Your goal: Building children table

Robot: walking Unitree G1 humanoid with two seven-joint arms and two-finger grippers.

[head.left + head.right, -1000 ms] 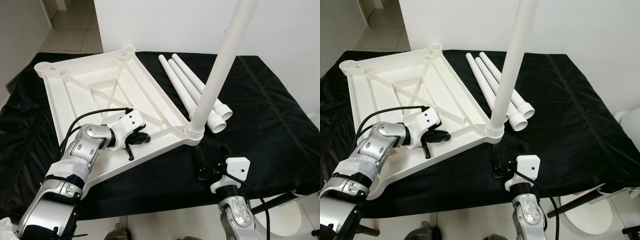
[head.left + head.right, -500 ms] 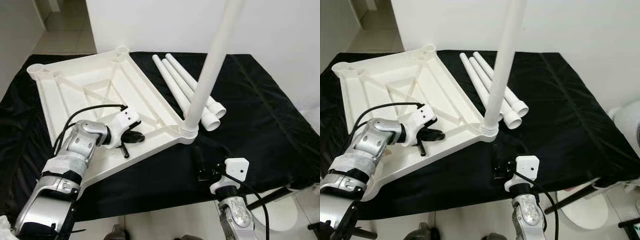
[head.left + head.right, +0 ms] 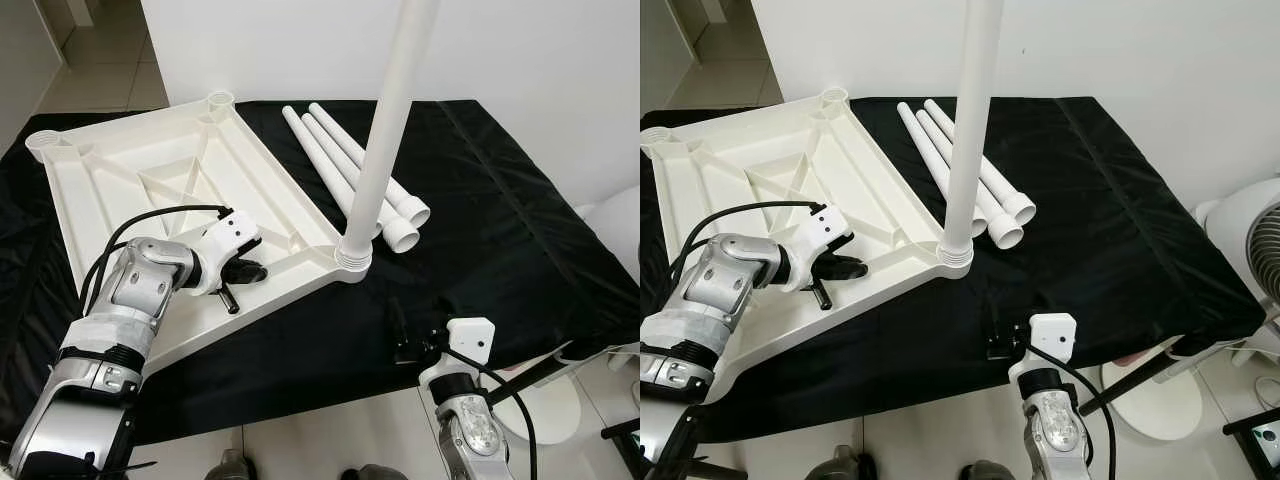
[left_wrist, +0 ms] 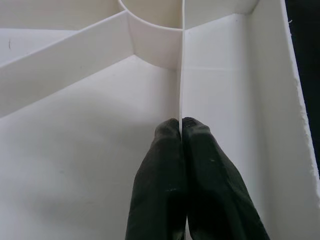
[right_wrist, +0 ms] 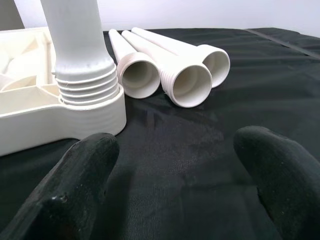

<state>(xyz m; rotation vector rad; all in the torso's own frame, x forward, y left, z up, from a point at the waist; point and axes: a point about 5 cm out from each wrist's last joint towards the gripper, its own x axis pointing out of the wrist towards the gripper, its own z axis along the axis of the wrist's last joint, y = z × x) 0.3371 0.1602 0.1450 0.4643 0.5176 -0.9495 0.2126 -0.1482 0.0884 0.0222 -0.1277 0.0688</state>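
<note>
A white tabletop [image 3: 150, 190] lies upside down on the black cloth [image 3: 500, 220], ribs facing up. One white leg [image 3: 385, 130] stands upright, screwed into the near right corner socket [image 3: 353, 255]. Three loose legs [image 3: 340, 160] lie side by side on the cloth behind it. My left gripper [image 3: 243, 278] is inside the tabletop's near edge, shut on a thin rib [image 4: 181, 75], the fingers [image 4: 160, 165] pinching it from both sides. My right gripper [image 3: 400, 335] hovers low over the cloth in front of the socket, open, fingers [image 5: 85, 170] spread and holding nothing.
A white fan [image 3: 1250, 250] and its round base [image 3: 540, 410] stand off the table's right side. The far corner sockets [image 3: 220, 100] [image 3: 40, 140] hold no legs. A white wall rises behind the table and a tiled floor [image 3: 100, 70] runs off at the far left.
The whole picture has slid left because the camera moved. My left gripper keeps its place relative to the tabletop and the upright leg; my right gripper is now farther right of them.
</note>
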